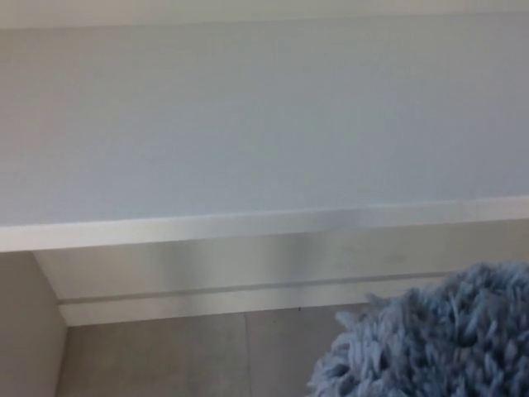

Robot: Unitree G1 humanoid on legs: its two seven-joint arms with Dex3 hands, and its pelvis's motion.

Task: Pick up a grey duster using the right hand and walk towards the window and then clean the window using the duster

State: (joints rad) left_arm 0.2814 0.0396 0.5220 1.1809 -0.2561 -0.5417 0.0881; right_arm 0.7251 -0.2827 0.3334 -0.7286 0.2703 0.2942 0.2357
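Note:
The fluffy grey duster (434, 339) fills the bottom right corner of the head view, its shaggy head raised in front of the floor and the low wall. Neither hand shows; whatever holds the duster is out of frame. A wide pale sill (264, 124) spans the upper half of the picture, with its white front edge (248, 227) running across the middle. No window glass is visible.
Below the sill stands a white wall panel (248, 269) with a skirting strip. A grey tiled floor (190, 356) lies beneath it. A side wall (25, 331) closes in the left edge.

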